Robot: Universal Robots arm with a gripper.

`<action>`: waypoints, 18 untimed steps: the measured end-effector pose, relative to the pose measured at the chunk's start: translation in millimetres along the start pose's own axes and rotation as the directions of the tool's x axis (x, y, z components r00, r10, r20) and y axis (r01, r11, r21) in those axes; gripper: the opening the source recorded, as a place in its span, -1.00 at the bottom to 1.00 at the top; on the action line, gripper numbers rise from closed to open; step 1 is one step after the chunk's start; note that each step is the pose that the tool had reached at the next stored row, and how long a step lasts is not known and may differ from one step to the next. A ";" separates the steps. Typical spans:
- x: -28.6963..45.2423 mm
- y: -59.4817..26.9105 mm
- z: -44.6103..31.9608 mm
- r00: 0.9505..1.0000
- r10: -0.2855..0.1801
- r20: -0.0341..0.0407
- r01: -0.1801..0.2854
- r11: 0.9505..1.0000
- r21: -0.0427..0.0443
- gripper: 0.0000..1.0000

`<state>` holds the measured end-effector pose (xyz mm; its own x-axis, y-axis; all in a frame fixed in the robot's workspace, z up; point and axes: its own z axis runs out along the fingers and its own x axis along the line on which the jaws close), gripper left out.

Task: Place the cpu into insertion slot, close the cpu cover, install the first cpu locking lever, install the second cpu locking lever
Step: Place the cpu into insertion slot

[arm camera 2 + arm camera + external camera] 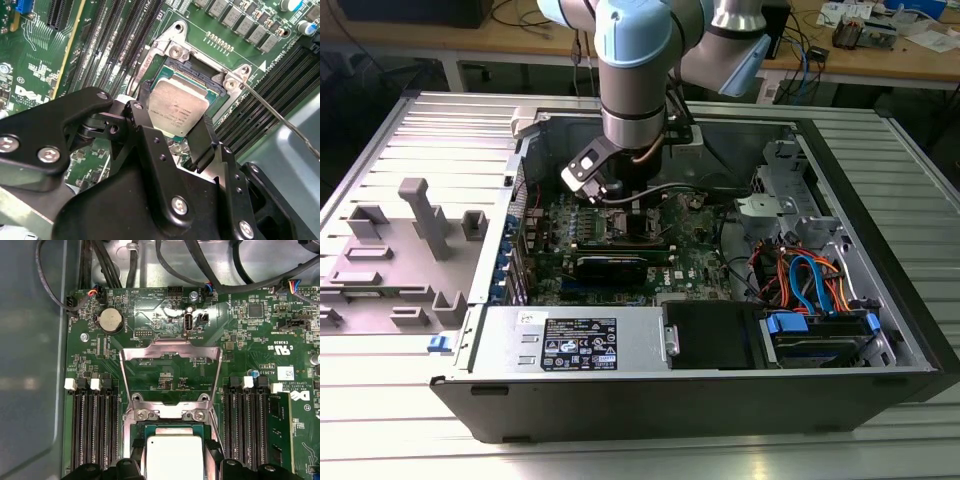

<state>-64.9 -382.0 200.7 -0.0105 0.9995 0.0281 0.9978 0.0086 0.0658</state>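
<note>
In both wrist views the cpu (pixel 177 105) (pixel 174 456), a silver-topped square chip, sits level in or just above the insertion slot (pixel 196 71) (pixel 172 429); I cannot tell if it is fully seated. My gripper (pixel 175 114) (pixel 174 460) (pixel 638 212) is shut on the cpu, with a black finger (pixel 202 134) against each of two opposite edges. The cpu cover (pixel 170 351), a silver frame plate, is flipped open away from the slot. A thin locking lever (pixel 280 120) sticks out past one corner of the slot.
The green motherboard (pixel 695 262) lies inside an open computer case (pixel 615 381). Memory slots (pixel 95 425) flank the socket. A black card (pixel 610 265), a power supply (pixel 570 340) and drive cables (pixel 810 280) sit nearby. Grey fixtures (pixel 420 215) stand at the exterior view's left.
</note>
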 end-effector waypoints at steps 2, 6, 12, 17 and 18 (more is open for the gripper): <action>0.0 0.0 0.4 1.000 -0.001 0.000 0.001 1.000 0.000 0.08; 0.6 -0.4 1.4 1.000 -0.002 0.000 0.002 1.000 0.000 0.08; 1.0 -0.7 2.4 1.000 0.000 -0.001 0.000 1.000 0.000 0.22; 2.8 -0.7 2.8 1.000 0.002 0.000 -0.002 1.000 0.000 0.35; 3.5 -0.7 3.1 1.000 0.003 0.000 -0.003 1.000 0.000 0.35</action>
<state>-65.5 -378.5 197.6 -0.0078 0.9996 0.0286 0.9978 0.0059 0.0658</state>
